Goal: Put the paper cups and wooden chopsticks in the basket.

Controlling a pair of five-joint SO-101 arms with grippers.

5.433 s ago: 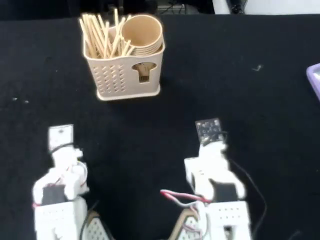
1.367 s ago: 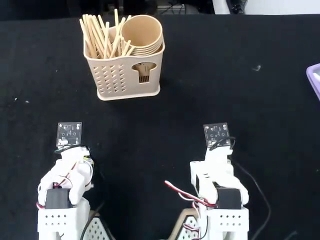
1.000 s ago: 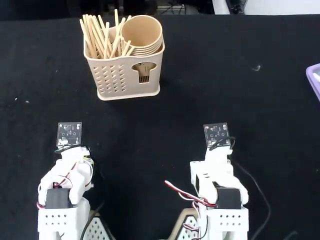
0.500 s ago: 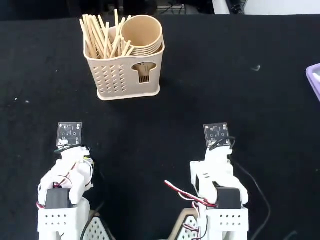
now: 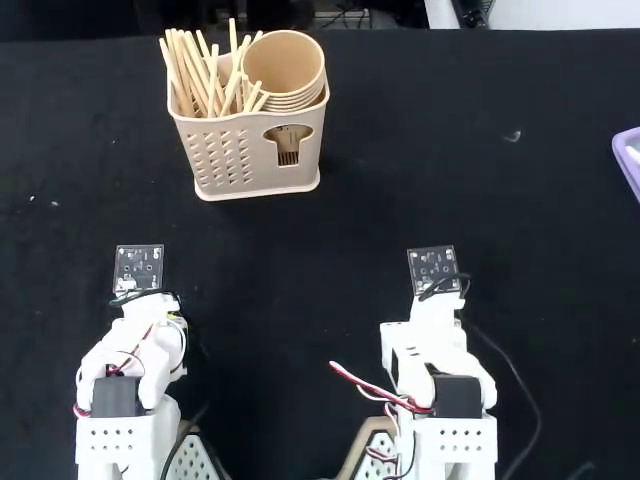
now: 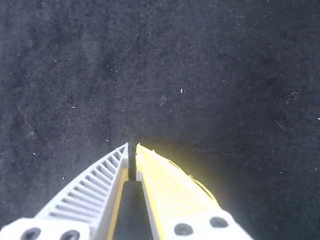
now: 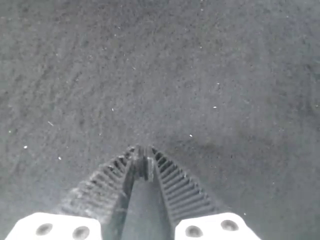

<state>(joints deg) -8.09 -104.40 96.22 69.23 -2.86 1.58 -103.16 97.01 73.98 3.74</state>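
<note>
Both arms folded back much as in the earliest frame; left end effector (image 6: 132,150) and right end effector (image 7: 143,152) closed, holding nothing, over open tabletop (image 5: 450,180). Basket (image 5: 245,150): far side, well apart; chopsticks (image 5: 205,70) upright, left compartment; paper cups (image 5: 285,65) nested mouth-up, right.

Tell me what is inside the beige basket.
The basket holds wooden chopsticks in one compartment and a nested stack of paper cups in the other. Its wall covers their lower parts and the basket floor.
</note>
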